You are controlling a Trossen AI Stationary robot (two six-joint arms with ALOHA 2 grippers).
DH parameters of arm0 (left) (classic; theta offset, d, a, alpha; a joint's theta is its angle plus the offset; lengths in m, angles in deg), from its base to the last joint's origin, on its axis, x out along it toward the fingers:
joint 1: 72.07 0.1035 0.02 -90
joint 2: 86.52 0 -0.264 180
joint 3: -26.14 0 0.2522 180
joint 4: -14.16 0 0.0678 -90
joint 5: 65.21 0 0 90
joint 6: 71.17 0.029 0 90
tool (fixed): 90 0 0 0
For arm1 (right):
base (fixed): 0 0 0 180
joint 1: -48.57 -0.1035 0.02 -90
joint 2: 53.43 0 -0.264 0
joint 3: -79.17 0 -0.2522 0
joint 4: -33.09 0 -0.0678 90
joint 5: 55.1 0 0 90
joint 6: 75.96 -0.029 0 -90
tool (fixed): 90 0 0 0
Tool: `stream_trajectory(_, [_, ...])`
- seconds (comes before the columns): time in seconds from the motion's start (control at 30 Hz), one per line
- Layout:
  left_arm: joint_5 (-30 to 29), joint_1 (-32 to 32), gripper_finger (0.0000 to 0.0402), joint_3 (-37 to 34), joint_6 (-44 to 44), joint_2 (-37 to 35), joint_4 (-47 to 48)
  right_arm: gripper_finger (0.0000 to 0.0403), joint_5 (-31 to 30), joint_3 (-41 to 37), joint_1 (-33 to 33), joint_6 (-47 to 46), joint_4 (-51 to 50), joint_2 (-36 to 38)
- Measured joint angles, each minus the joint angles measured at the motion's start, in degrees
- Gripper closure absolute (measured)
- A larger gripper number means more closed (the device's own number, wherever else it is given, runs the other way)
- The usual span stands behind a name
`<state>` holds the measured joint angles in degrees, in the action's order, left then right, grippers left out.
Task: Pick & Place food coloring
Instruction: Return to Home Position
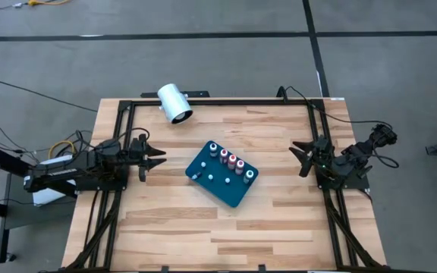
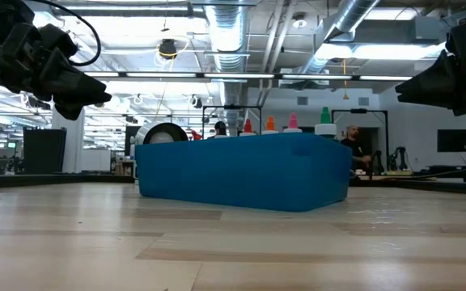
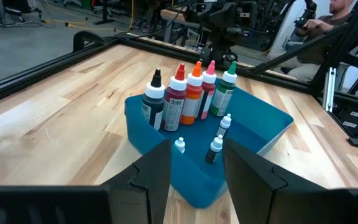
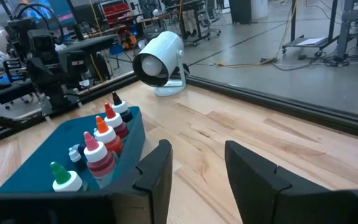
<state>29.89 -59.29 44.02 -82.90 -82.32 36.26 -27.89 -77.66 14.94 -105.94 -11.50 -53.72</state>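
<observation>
A teal tray (image 1: 230, 189) lies aslant at the table's middle. In it stand the food coloring bottles (image 3: 191, 94), upright in a row, with black, red, orange, pink and green tops. Three smaller bottles (image 3: 215, 148) stand beside them on the tray's floor. In the low view only their tops (image 2: 270, 123) show above the tray's wall (image 2: 241, 170). My left gripper (image 1: 158, 158) hangs open at the table's left edge, pointing at the tray; its fingers (image 3: 157, 171) are spread. My right gripper (image 1: 300, 155) hangs open at the right edge, also facing the tray (image 4: 48, 155).
A big white lamp stands on its base at the far left, clear of the tray. Black frame rails (image 1: 218, 101) run around the tabletop. Bare wood (image 1: 226, 235) stretches between the tray and the near edge. A person (image 2: 354, 145) sits in the room beyond the table.
</observation>
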Motion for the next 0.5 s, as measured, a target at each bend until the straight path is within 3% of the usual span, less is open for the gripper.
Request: stream_trajectory(0.5, [0.00,0.00,0.0267,-0.02,-0.02,0.00,0.09,0.0269,0.00,-0.02,0.00,0.00,0.00,0.00])
